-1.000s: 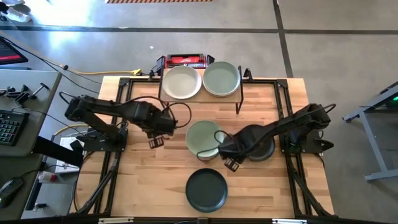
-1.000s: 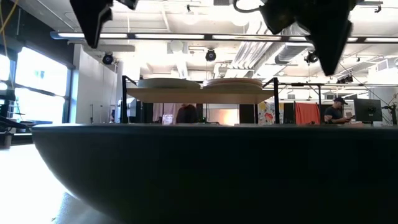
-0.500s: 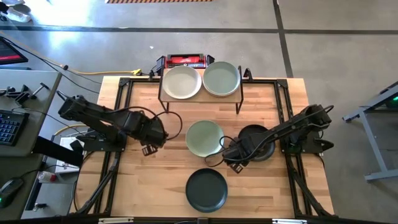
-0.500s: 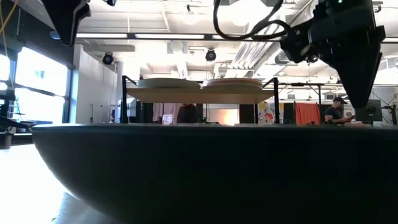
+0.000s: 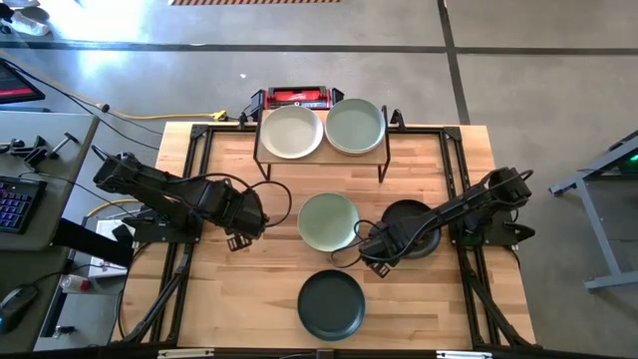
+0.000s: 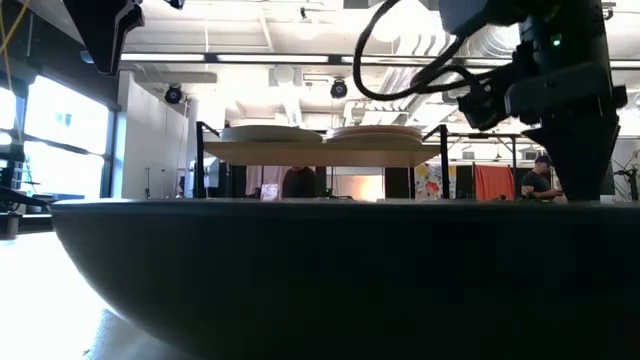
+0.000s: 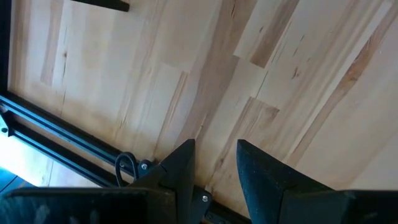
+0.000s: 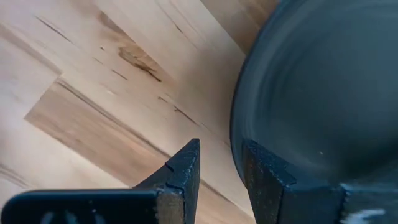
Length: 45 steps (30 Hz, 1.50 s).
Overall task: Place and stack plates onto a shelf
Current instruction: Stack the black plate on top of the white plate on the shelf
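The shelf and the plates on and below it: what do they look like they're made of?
The shelf looks like a light wood board on thin black metal legs; grain shows at its edge. The sage green plate and the black plates look matte, without glare, perhaps ceramic or plastic; the pictures can't settle which.

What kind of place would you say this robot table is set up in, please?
Probably an open industrial lab or workshop: a bare concrete floor surrounds the table, exposed ceiling ducts and strip lights show, and a person sits at a monitor behind.
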{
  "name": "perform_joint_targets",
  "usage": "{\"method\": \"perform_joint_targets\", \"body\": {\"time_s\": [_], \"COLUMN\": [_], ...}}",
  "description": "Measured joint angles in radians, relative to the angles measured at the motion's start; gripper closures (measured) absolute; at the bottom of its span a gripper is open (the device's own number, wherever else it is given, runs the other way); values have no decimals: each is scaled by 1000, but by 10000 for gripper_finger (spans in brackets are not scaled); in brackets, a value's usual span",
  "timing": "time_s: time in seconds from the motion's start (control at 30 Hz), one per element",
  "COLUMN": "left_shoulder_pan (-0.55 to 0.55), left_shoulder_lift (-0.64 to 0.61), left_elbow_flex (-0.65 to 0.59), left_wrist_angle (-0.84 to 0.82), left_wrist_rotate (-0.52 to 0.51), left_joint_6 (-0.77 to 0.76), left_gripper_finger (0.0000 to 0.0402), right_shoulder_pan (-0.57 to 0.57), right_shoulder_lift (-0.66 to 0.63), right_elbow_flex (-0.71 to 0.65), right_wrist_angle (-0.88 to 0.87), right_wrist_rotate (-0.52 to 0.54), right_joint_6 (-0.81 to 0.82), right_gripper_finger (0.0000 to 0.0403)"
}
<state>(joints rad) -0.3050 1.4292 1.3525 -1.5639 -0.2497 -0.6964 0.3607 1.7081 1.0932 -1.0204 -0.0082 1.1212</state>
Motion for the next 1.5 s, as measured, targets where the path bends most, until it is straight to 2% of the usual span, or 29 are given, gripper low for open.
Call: {"method": "perform_joint_targets", "body": {"time_s": [0.17,0.57,0.67,0.77,0.83,1.07,1.5], "left_shoulder_pan": [0,1,1,1,1,6,110], "left_shoulder_lift": [0,0,0,0,0,1,1], "left_elbow_flex": [0,0,0,0,0,0,1], "left_wrist_angle": [0,3,3,12,23,23,23], "left_wrist_rotate": [0,-9,-10,-9,-9,-9,1], "left_joint_6": [0,0,0,0,0,-1,-78], "left_gripper_finger": [294,294,294,294,294,294,294], "right_shoulder_pan": [0,-1,-1,-1,-1,-1,25], "right_shoulder_lift": [0,0,0,0,0,0,0], "right_elbow_flex": [-54,-116,-116,-113,-104,-18,301], "right_wrist_angle": [61,77,77,71,65,-23,-287], "right_wrist_rotate": [0,10,11,10,9,7,71], "right_joint_6": [4,8,6,4,0,-9,-56], "right_gripper_finger": [306,310,338,387,394,399,402]}}
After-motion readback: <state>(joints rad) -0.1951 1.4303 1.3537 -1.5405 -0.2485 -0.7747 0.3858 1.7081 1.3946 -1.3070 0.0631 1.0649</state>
